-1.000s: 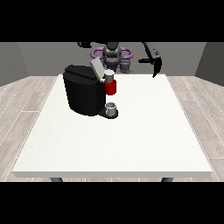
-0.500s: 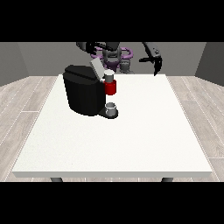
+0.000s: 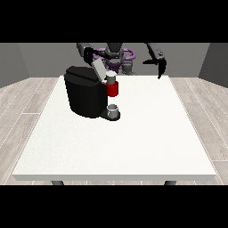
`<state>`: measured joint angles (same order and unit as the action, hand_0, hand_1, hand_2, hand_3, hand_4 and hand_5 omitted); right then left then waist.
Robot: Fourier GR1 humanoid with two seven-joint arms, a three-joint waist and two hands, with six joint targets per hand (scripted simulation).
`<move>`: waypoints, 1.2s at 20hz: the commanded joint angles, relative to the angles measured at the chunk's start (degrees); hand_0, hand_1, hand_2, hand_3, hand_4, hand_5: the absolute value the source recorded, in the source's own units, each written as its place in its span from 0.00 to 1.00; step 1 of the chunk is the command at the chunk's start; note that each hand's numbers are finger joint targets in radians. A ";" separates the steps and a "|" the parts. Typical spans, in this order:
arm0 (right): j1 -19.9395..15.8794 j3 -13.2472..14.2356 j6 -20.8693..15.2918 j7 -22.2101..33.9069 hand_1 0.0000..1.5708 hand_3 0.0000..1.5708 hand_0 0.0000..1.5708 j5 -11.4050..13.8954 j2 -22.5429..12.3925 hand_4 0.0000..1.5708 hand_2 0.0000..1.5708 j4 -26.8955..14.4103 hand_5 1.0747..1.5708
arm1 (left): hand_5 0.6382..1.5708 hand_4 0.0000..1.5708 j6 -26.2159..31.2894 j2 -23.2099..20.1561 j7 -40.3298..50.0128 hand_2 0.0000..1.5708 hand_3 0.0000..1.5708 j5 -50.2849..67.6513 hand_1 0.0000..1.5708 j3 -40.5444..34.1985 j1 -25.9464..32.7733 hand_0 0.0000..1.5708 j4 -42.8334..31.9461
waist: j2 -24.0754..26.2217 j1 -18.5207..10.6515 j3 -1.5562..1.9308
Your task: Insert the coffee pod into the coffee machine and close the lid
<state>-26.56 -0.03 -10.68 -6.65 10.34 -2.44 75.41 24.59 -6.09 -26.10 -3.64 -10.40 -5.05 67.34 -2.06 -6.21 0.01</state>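
Observation:
A black coffee machine [image 3: 84, 95] stands on the left half of the white table [image 3: 133, 142]. Its grey lid [image 3: 98, 69] is tilted up and open at the top. A small grey pod [image 3: 110, 78] sits on the red holder [image 3: 113, 90] at the machine's front. Below the holder a grey cup [image 3: 113, 111] rests on the machine's base. The hand at the view's left [image 3: 90, 54] hovers just above and behind the raised lid. The hand at the view's right [image 3: 160, 67] hangs over the table's far right edge, fingers pointing down, holding nothing.
The robot's torso [image 3: 116, 58] stands behind the table's far edge. The machine is the only thing standing on the table. Wooden floor surrounds the table.
The arm at the view's right has shifted only slightly. The hand at the view's left has moved down toward the raised lid, and the lid and pod have not visibly moved.

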 commanded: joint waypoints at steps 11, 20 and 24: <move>-8.06 4.86 0.25 -6.26 0.00 0.00 0.00 -2.35 -0.92 0.27 0.00 -12.89 1.00 | 1.00 0.24 -4.68 1.78 0.61 0.00 0.00 -0.70 0.00 1.95 -2.21 0.00 -0.78 | -3.12 -0.47 0.00; -13.33 7.15 1.83 -6.05 0.00 0.00 0.00 -3.78 -3.18 0.27 0.00 -15.95 1.00 | 1.00 0.24 0.08 -3.35 -1.13 0.00 0.00 3.15 0.00 -1.30 -5.89 0.00 -4.05 | -6.16 -1.93 0.00; -13.90 4.89 0.61 -5.58 0.00 0.00 0.00 -1.61 -1.76 0.25 0.00 -17.59 1.00 | 1.00 0.21 1.57 -3.81 1.45 0.00 0.00 4.33 0.00 -0.91 -6.66 0.00 -3.45 | -4.22 -2.72 0.00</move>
<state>-39.29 5.34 -10.42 -12.37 8.17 -4.49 61.48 24.85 -9.20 -28.05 -0.99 -11.16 -10.25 62.67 -6.52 -7.79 -0.24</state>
